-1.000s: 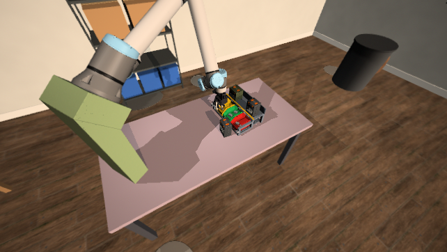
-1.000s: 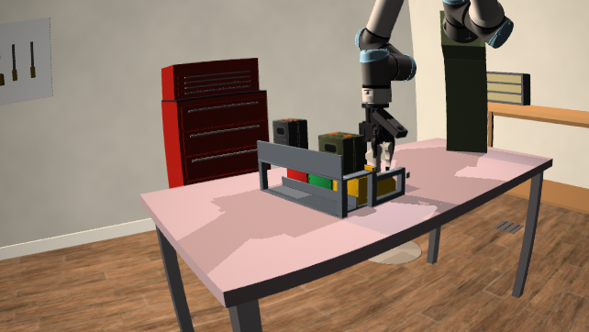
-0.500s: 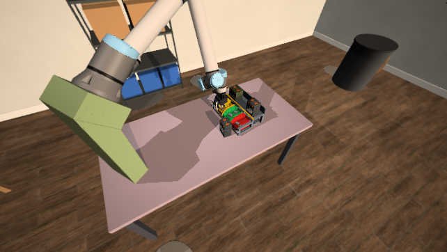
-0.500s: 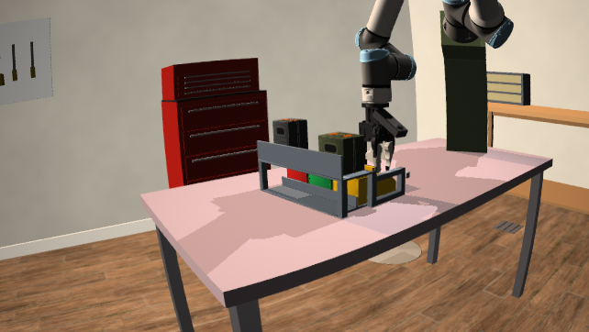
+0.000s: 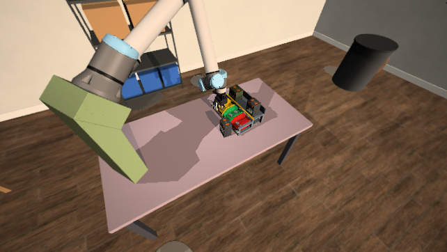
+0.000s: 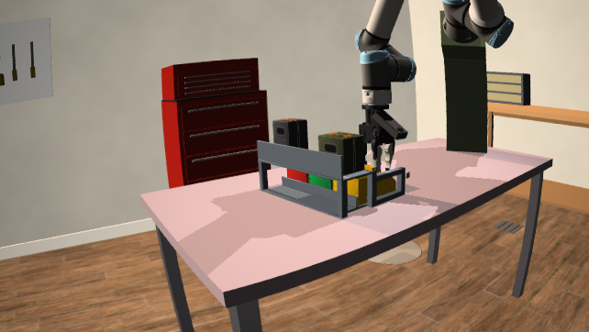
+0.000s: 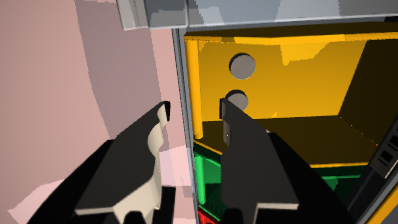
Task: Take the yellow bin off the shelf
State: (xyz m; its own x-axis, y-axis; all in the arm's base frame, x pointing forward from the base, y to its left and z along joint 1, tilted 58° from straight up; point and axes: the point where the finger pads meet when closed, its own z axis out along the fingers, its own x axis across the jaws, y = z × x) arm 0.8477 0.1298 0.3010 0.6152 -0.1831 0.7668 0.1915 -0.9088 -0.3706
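Closest to the wrist camera, the black two-jaw gripper (image 7: 195, 106) hangs with its fingers narrowly apart and holding nothing. They straddle the thin grey side rail of the low grey open-frame shelf (image 6: 300, 160) and the near wall of the yellow open plastic bin (image 7: 300, 85), with a sliver of gap showing on both sides. The bin sits in the right-end bay of that shelf, which stands on the pink table (image 6: 275, 238). It looks like a rigid, thin-walled, light tub, probably smooth and slick, and two loose round grey parts (image 7: 242, 66) lie on its floor, so it likely needs to travel level and slowly. The upper rim of a side wall seems the only fair hold; whether the shelf rail lies inside the pinch is hard to tell, and clamping both would drag the frame along. A green bin (image 5: 230, 113) sits just beside the yellow one and a red bin (image 5: 241, 122) lies further left, leaving no room to slide sideways. Three dark boxy blocks with orange tops (image 6: 339, 144) stand on the shelf's corners, one right next to the gripper, crowding a straight lift. Beyond the table, a red drawer cabinet (image 6: 216, 119) stands against the far wall.
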